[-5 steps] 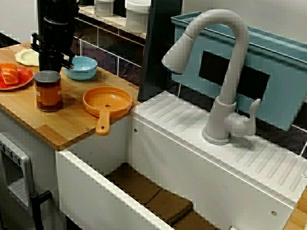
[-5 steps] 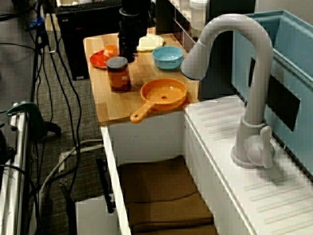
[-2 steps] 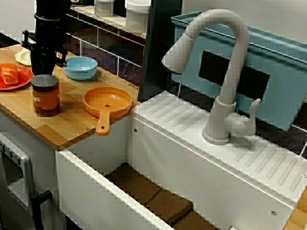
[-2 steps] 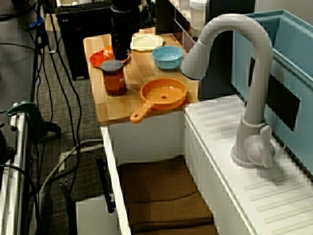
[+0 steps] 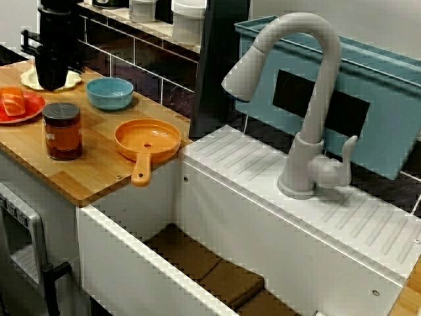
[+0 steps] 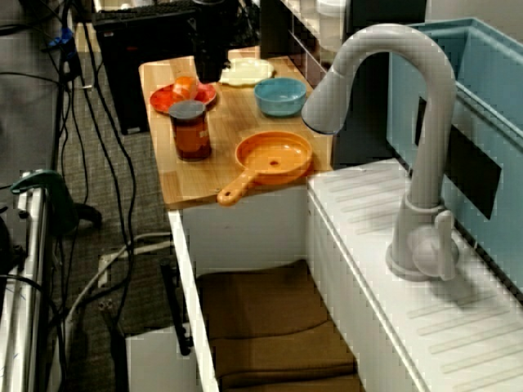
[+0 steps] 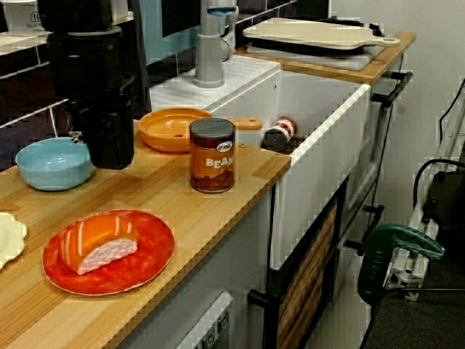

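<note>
Hovering gripper (image 5: 51,80) near the cream plate (image 5: 27,79)
Bean jar (image 5: 63,130) stands apart from it; blue bowl (image 5: 109,93) sits close by; cannot tell how the jaws stand

Two cans (image 7: 212,155) (image 7: 278,133), two plates (image 7: 150,254) (image 7: 7,236), one bowl (image 7: 51,166), one pan (image 7: 171,129).

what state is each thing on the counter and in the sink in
gripper, raised, nothing seen in it, open or shut unclear
jar, upright, lid on, standing free
orange pan, right way up, empty
blue bowl, right way up, empty
red plate, flat, carrying a piece of sushi
cream plate, flat, bare where seen
faucet, no water running
can, on its side in the sink
</note>
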{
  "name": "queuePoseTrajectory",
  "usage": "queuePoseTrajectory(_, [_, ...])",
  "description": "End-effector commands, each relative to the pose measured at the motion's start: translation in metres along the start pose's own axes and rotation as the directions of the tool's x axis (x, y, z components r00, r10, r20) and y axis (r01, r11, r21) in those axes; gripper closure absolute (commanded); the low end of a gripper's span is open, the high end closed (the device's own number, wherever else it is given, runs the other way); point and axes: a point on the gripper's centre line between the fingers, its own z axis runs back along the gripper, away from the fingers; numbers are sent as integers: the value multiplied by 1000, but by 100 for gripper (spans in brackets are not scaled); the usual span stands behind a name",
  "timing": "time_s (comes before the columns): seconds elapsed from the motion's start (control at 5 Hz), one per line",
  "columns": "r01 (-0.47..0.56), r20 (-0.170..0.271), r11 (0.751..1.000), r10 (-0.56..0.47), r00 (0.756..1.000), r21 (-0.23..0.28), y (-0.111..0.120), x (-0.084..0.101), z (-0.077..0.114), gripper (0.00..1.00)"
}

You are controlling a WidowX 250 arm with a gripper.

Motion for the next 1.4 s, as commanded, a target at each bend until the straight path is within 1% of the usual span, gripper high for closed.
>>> queuePoseTrajectory(0.0, [-49,75,998,52,996,-50,53,5,23,100])
queuePoseTrajectory(0.2, [-30,87,999,33,996,-39,51,-2,18,100])
queuePoseTrajectory(0.4, [2,78,1000,0,997,-31,45,-11,12,100])
queuePoseTrajectory(0.6, [76,81,997,-74,994,-23,31,-31,2,100])
queuePoseTrajectory(0.8, [102,70,995,-101,992,-13,23,-45,-6,100])
queuePoseTrajectory(1.0, [114,65,993,-113,991,-11,19,-53,-8,100])
queuePoseTrajectory(1.2, [151,59,988,-151,987,-11,14,-62,-9,100])
